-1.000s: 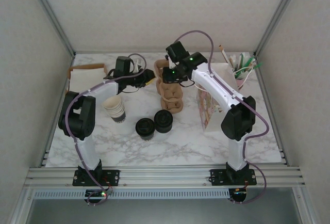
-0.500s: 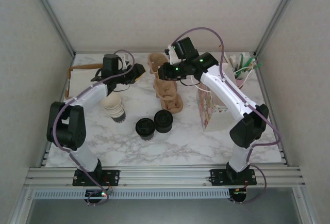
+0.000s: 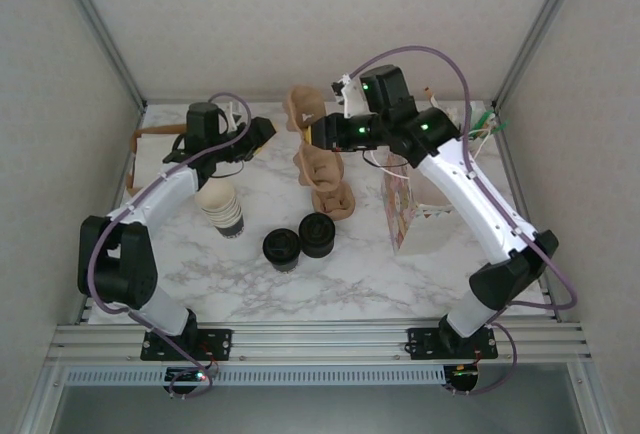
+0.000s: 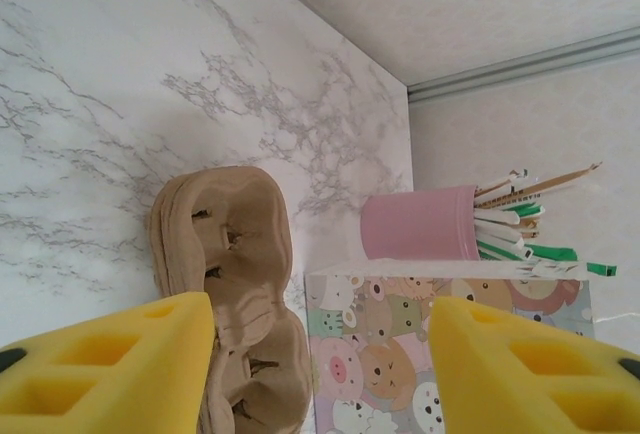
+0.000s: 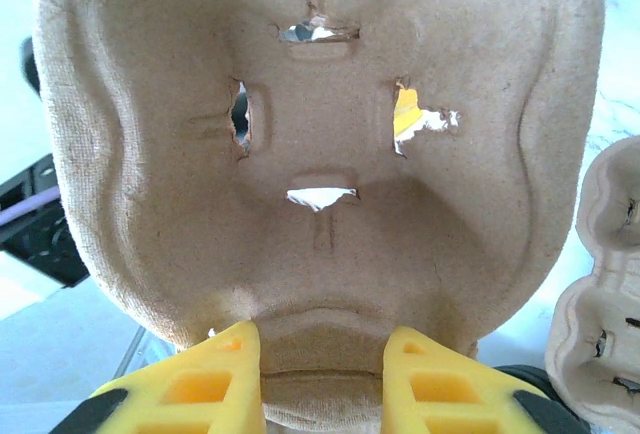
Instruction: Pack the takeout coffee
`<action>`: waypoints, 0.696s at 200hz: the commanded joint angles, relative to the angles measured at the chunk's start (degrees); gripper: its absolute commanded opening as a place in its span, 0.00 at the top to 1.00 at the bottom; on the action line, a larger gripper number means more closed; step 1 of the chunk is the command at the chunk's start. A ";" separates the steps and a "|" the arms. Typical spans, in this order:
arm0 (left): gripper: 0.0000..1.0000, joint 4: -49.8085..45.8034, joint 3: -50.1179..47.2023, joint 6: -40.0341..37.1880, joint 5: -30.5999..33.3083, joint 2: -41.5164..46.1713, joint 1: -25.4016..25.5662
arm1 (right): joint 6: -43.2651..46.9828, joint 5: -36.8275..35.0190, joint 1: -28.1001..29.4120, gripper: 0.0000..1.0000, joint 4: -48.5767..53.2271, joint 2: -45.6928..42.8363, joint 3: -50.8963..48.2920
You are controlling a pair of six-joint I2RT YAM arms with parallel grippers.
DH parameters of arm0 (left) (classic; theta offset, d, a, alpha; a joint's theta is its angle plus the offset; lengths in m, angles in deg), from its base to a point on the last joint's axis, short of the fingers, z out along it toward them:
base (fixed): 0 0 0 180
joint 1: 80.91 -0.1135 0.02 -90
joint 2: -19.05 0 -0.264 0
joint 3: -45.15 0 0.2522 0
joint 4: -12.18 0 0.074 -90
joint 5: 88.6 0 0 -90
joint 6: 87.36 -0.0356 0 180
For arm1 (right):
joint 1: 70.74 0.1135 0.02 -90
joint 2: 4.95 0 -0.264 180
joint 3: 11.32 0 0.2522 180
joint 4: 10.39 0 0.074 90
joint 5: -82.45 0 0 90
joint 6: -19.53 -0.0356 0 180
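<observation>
The takeout coffee point(image 3: 282, 249), a small cup under a round black lid, stands on the marble table near the front centre. My right gripper point(image 3: 322, 136) is shut on the edge of one brown pulp cup carrier point(image 3: 300, 109), held up above the carrier stack point(image 3: 326, 182). Seen from the right wrist, that carrier point(image 5: 320, 144) hangs from the right gripper point(image 5: 322, 374), with the yellow fingers point(image 5: 205, 379) pinching its lower rim. My left gripper point(image 3: 250, 134) hovers left of the stack. In its own view the left gripper point(image 4: 320, 354) is open with nothing between its pads, and the stack point(image 4: 225, 254) lies beyond them.
A stack of lidless cream cups point(image 3: 222, 209) sits left of the coffee and a squat black lid stack point(image 3: 318, 234) right of it. A cartoon-print paper bag point(image 3: 410, 219) stands at the right, a pink cup of straws point(image 3: 465, 144) behind it. White napkins point(image 3: 160, 144) lie at the far left.
My left gripper has opened and drawn back to the left, away from the carrier stack. My right gripper has lifted one carrier up and away from the stack.
</observation>
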 commanded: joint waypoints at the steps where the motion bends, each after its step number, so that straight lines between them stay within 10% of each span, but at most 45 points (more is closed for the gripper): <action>1: 0.34 -0.49 -0.35 -0.74 0.36 2.54 0.92 | 0.35 -2.10 -0.66 0.75 3.10 -3.46 1.27; 52: 0.01 -2.43 2.92 -2.03 3.27 3.37 6.50 | 2.93 -7.85 -3.01 0.74 10.35 -9.02 2.11; 139: 0.00 -3.72 9.02 -5.01 5.75 4.99 16.62 | 7.30 -13.89 -14.40 0.73 20.38 -17.51 0.28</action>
